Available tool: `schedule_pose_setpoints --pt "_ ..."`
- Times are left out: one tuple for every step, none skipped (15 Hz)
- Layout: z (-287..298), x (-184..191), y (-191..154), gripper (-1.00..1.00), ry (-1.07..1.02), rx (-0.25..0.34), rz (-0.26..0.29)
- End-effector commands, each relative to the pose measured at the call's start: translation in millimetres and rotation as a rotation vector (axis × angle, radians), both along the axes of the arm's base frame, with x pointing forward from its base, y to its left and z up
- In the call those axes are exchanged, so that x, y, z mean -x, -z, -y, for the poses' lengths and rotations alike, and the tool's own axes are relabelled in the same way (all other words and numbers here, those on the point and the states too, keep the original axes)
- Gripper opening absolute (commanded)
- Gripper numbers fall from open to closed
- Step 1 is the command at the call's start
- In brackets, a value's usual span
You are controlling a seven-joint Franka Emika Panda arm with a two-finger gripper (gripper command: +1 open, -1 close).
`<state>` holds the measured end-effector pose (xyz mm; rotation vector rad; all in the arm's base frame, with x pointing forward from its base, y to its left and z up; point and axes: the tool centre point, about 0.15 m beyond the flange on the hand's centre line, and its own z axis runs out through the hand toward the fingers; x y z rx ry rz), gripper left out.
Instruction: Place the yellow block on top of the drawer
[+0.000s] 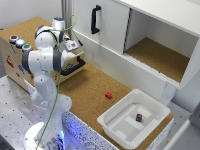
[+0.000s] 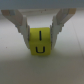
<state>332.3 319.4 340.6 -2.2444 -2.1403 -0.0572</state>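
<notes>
In the wrist view the yellow block (image 2: 40, 44), a small cube with dark marks on its face, sits between my two fingers. My gripper (image 2: 40, 36) is shut on it, one light finger (image 2: 20, 24) pressing on each side. The ground behind it is blurred pale grey. In the exterior view my hand (image 1: 73, 46) hangs over the low wooden cabinet, just above the drawer's black bar handle (image 1: 74, 66). The cork-brown top (image 1: 31, 26) lies behind my arm. The block is hidden there by the hand.
A small red cube (image 1: 108, 94) lies on the cork table. A white tray (image 1: 112, 122) at the front right holds a dark purple cube (image 1: 139, 117). A big white cupboard (image 1: 112, 30) with a vertical black handle (image 1: 95, 19) stands behind. Coloured buttons (image 1: 19, 42) sit on the cabinet.
</notes>
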Motion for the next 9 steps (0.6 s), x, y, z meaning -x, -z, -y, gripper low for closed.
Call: schedule_pose_setpoints --pt "-46 -17 -103 -1.00 -0.028 0.097 0.152" --pt "-60 -20 -118 -1.00 -0.041 0.112 0.166" --pt "-71 -23 -131 -1.00 -0.049 0.110 0.180" --pt "-83 -26 -145 -1.00 -0.055 0.092 0.189" --pt "-95 -30 -158 -1.00 -0.067 0.106 0.209" --pt "-101 -32 -164 -1.00 -0.069 0.104 0.216" --pt "-112 -34 -172 -1.00 -0.090 0.107 0.233" --pt "-119 -36 -173 -1.00 -0.098 0.107 0.234" --pt "-124 -38 -167 -1.00 -0.102 0.095 0.216"
